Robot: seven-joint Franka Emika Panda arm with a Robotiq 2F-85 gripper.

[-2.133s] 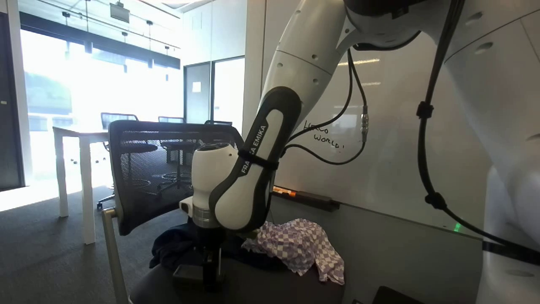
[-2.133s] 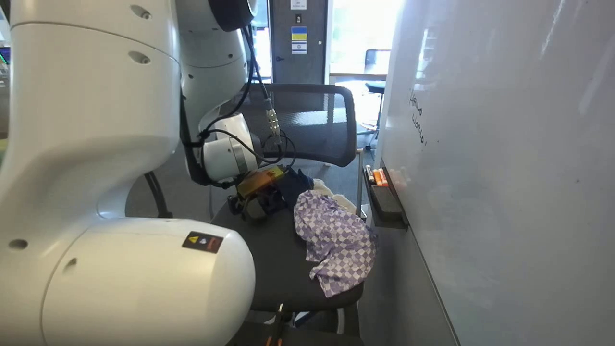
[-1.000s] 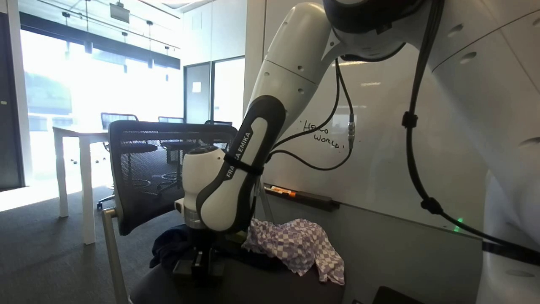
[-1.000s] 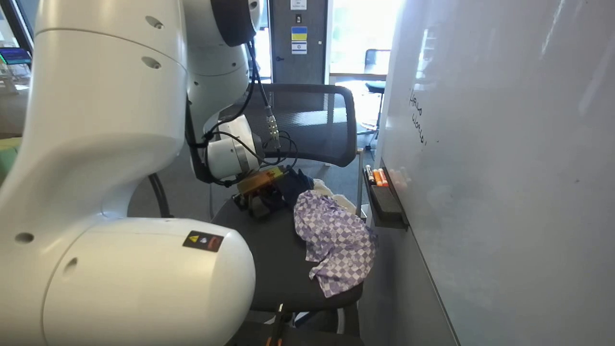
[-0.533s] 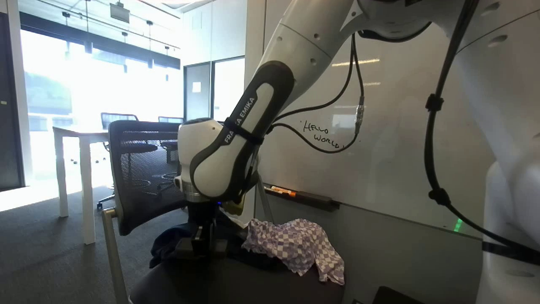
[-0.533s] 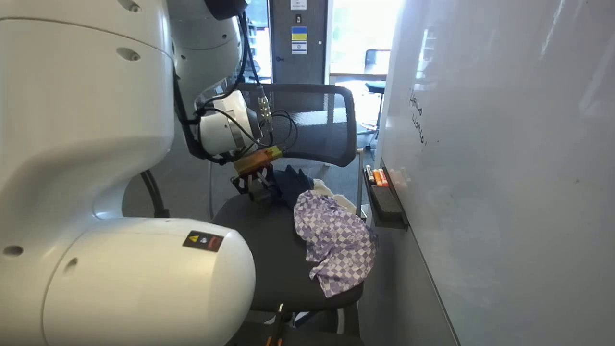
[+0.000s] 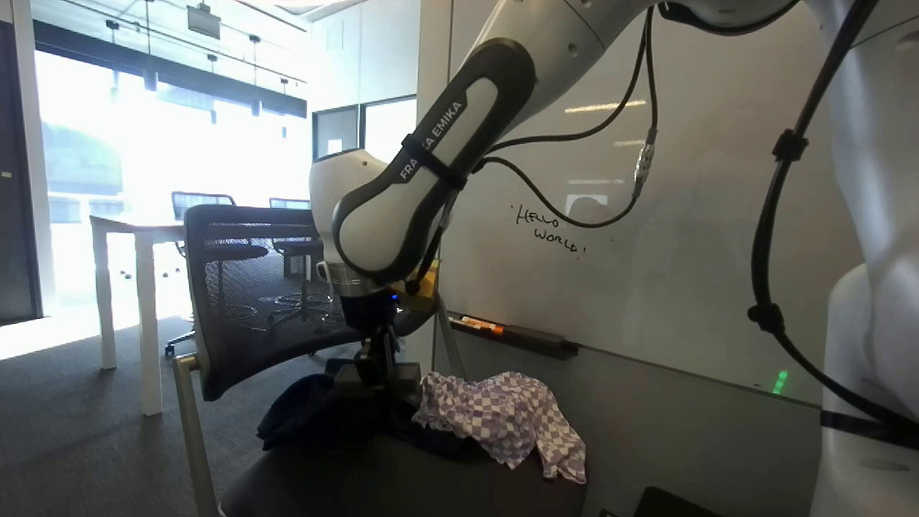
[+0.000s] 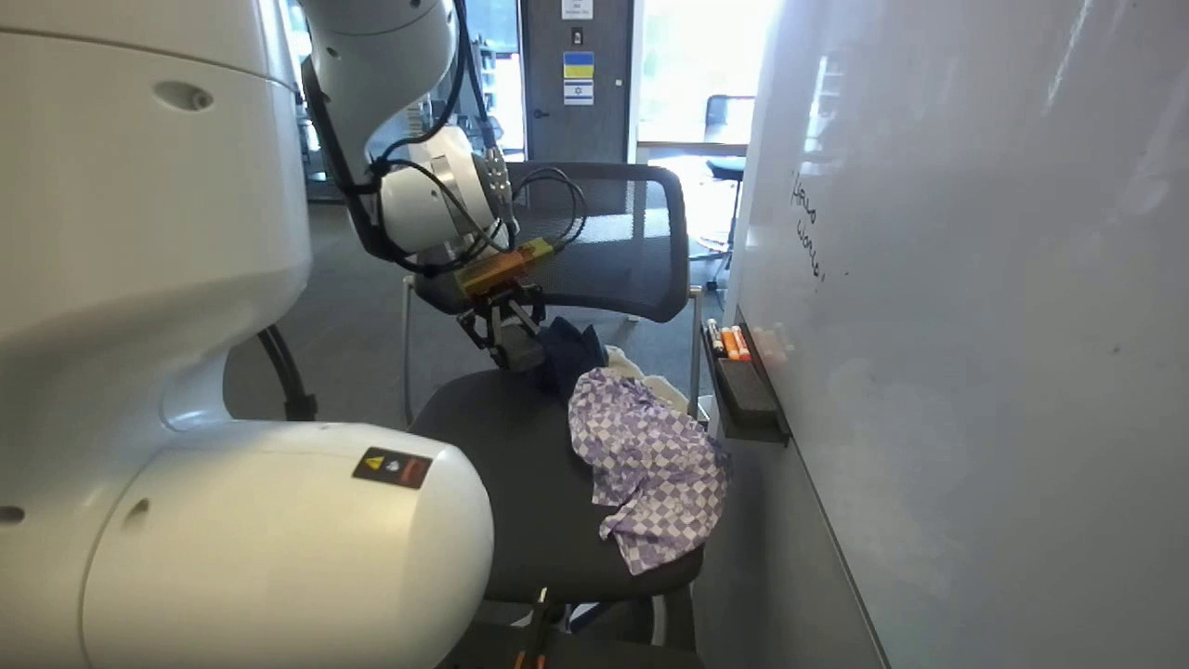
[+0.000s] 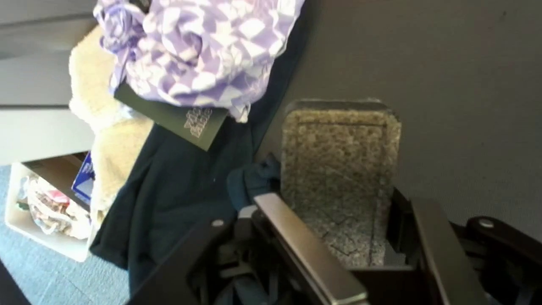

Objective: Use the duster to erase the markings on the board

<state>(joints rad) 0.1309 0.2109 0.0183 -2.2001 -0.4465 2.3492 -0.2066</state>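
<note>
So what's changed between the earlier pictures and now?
The black two-fingered hand, closed on the dark grey rectangular duster, has risen, lifting it off the black chair seat. The purple-and-white checked cloth and black "HELLO WORLD!" writing on the glossy white board are unchanged.

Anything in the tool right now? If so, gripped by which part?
Yes: the duster, held in the tool by its two long sides, roughly midway along.
</note>
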